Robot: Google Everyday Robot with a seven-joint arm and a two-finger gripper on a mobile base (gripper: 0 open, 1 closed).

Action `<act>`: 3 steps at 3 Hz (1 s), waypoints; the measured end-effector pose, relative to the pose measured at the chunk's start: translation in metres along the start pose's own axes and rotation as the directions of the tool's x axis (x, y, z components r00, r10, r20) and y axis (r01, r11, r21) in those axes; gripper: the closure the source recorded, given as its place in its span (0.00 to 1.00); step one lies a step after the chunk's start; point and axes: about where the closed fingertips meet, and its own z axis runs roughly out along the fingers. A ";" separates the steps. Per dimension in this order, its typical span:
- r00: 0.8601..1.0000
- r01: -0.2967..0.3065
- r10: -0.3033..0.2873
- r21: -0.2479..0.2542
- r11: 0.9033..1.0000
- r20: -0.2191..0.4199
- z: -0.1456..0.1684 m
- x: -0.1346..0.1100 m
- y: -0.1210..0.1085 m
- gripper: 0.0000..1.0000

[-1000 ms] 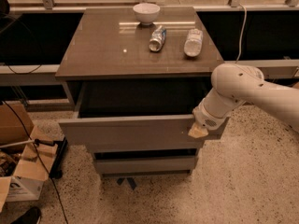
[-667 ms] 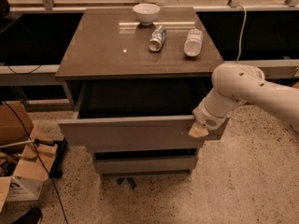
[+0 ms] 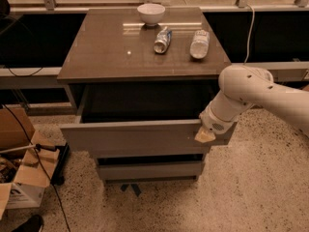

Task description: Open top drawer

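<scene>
Gripper (image 3: pixel 205 134) at the right end of the top drawer (image 3: pixel 135 137) front, touching its upper edge; drawer stands pulled out; whether clenched or released cannot be told.

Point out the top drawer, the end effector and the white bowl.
top drawer (image 3: pixel 133 138): camera view, middle of its grey front panel.
end effector (image 3: pixel 205 134): camera view, tan tip at the drawer front's right end.
white bowl (image 3: pixel 151 13): camera view, on its outer wall.
</scene>
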 end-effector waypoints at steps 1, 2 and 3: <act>1.000 0.000 0.000 0.000 1.000 0.000 0.000 0.000 0.000 0.27; 1.000 0.000 0.000 0.000 1.000 0.000 0.000 0.000 0.000 0.04; 1.000 0.011 -0.011 -0.002 1.000 0.005 -0.001 -0.001 -0.001 0.04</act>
